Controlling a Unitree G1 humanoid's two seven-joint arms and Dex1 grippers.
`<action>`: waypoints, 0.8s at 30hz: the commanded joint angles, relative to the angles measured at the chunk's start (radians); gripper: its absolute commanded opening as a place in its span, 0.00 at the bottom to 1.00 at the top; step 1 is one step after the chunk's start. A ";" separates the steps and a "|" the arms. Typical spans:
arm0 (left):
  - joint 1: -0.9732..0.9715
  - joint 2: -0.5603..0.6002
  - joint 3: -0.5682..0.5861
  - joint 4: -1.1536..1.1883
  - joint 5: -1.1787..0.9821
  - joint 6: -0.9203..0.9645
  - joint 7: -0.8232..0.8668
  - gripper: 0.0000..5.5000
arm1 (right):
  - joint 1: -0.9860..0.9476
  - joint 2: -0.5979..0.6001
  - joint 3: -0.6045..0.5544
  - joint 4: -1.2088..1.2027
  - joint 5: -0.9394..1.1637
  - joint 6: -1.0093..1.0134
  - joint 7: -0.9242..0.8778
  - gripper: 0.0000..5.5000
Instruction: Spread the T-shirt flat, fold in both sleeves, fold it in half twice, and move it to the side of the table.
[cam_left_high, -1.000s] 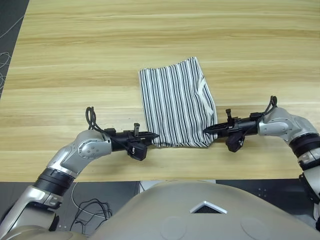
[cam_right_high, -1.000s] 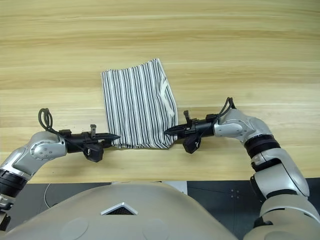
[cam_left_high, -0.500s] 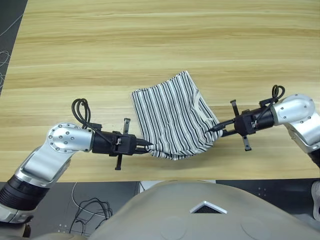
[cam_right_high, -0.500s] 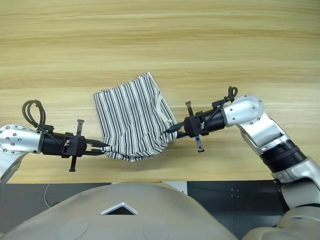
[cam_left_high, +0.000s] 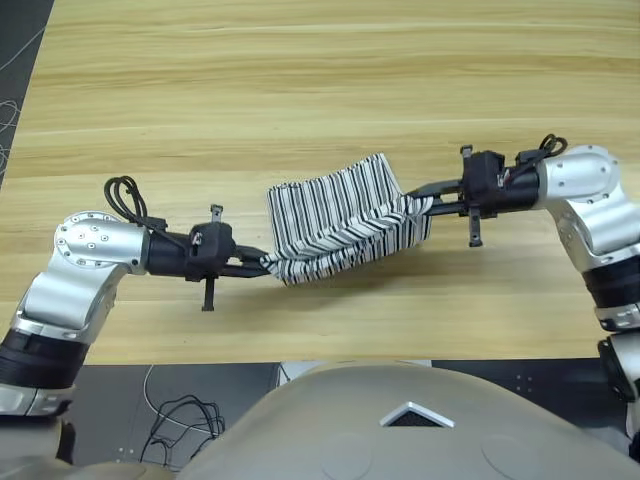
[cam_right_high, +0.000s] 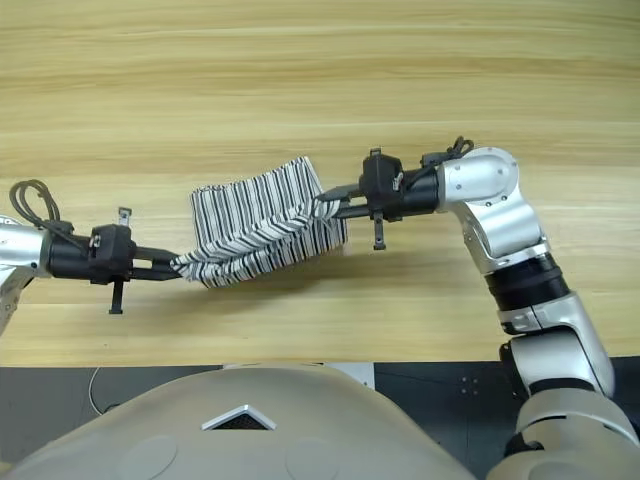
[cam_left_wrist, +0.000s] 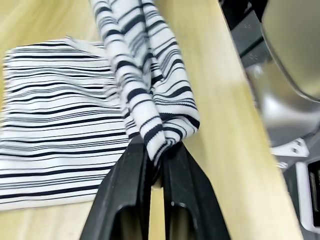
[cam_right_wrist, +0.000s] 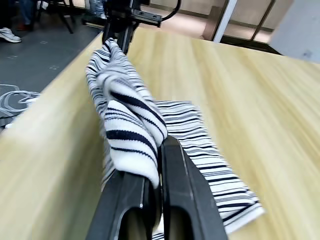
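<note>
The black-and-white striped T-shirt is folded into a narrow panel near the table's front edge. Its near edge is lifted off the wood and curls over the part still lying flat. My left gripper is shut on the near left corner, and the pinched cloth shows in the left wrist view. My right gripper is shut on the near right corner, raised above the table; the bunched fabric sits between its fingers in the right wrist view. The shirt's far edge rests on the table.
The wooden table stretches wide behind and to both sides of the shirt. Its front edge runs just below the arms, with dark floor and cables beyond it.
Both grippers have closed on the shirt's near corners and lifted them, carrying the near edge up and toward the far side. The shirt went from lying flat to half raised and folding over.
</note>
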 joint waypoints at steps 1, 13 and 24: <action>-0.099 -0.051 0.010 0.126 0.028 0.008 -0.028 0.03 | -0.075 0.074 -0.039 0.143 -0.075 -0.050 -0.020 0.02; -0.344 -0.239 -0.030 0.516 0.232 -0.012 0.050 0.03 | -0.242 0.263 -0.054 0.673 -0.293 -0.284 -0.051 0.02; -0.499 -0.247 0.048 0.954 0.318 -0.093 0.092 0.25 | -0.420 0.313 -0.147 1.013 -0.429 -0.341 -0.336 0.22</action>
